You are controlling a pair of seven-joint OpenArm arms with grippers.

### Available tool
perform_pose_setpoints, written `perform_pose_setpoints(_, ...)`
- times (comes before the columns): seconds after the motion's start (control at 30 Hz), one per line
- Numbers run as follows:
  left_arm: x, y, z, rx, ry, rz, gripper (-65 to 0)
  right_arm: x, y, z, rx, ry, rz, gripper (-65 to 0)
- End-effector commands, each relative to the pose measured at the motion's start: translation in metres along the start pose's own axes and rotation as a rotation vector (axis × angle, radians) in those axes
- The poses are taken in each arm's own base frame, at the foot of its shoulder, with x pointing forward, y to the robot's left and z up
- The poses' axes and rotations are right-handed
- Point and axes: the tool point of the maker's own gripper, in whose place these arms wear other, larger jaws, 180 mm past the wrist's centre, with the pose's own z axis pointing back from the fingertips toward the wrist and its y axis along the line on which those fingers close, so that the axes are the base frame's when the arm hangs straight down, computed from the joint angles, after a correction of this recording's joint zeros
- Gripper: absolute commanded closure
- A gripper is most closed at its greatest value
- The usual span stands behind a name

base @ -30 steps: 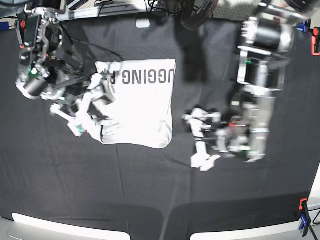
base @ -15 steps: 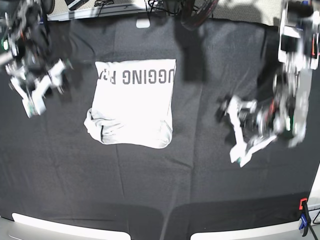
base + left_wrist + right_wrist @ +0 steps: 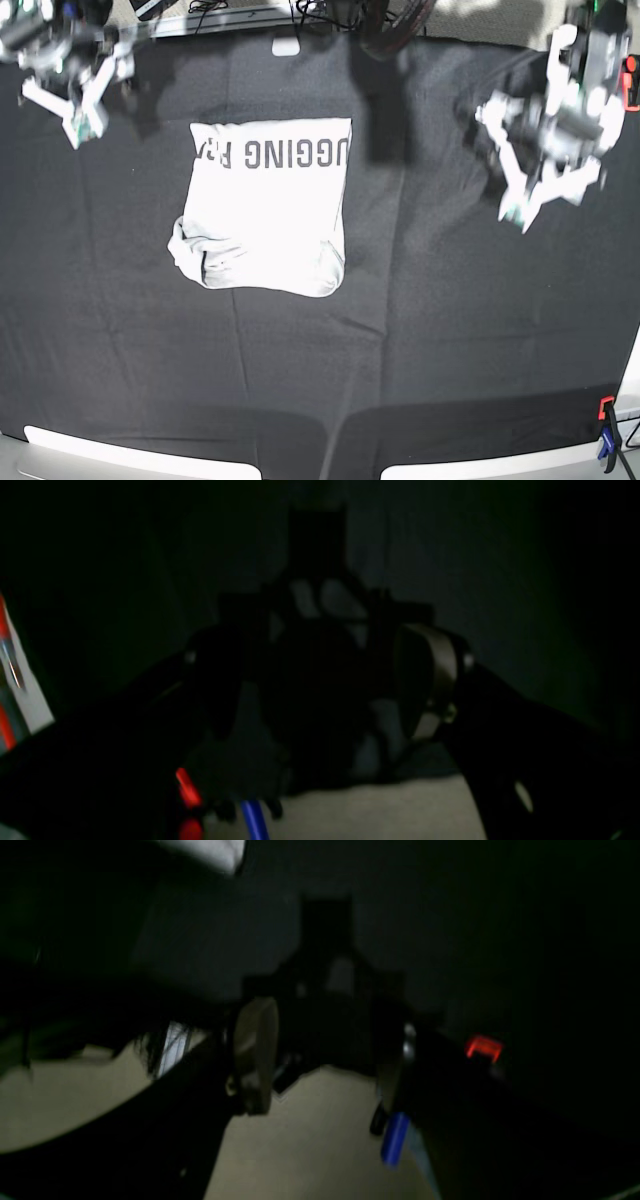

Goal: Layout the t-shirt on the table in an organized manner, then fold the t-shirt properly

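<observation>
The t-shirt (image 3: 266, 207) lies folded into a rough rectangle on the table (image 3: 430, 340), a little left of the middle and toward the far side in the base view. Its white cloth is bright and nearly washed out. Dark block lettering runs along its far edge, upside down in this view, and its last letters are cut off by the fold at the left. The right and far edges are straight; the near-left corner is lumpy, with a bunched fold and a dark crease showing.

The left gripper (image 3: 512, 150) hangs at the far right, its white fingers spread wide with nothing between them. The right gripper (image 3: 72, 92) sits at the far-left corner, its fingers also apart and empty. Both are well clear of the shirt.

Both arms are cropped by the picture's edges. The two wrist views are very dark and blurred: in each, only the black outline of the parted fingers, a pale pad (image 3: 425, 680) and small red and blue spots can be made out.
</observation>
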Motion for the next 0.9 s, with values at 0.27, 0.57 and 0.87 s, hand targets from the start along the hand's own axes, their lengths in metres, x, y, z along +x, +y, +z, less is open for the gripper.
perform_pose_setpoints(0.27, -0.106, -0.003, 0.037, 0.003, 0.244, 0.062, -43.8, -0.054, 0.03, 0.021, 0.084, 0.157, 0.026, -29.7)
perform_pose_setpoints(0.57, -0.197, -0.06, 0.079, -0.098, 0.402, 0.079, -43.8, -0.085, 0.063, 0.038, 0.218, 0.199, -0.02, -29.7)
perform_pose_setpoints(0.87, -0.259, -0.093, 0.041, -0.206, 0.382, 0.146, -43.8, -0.107, 0.115, -0.01, 0.476, 0.12, -0.311, -29.7)
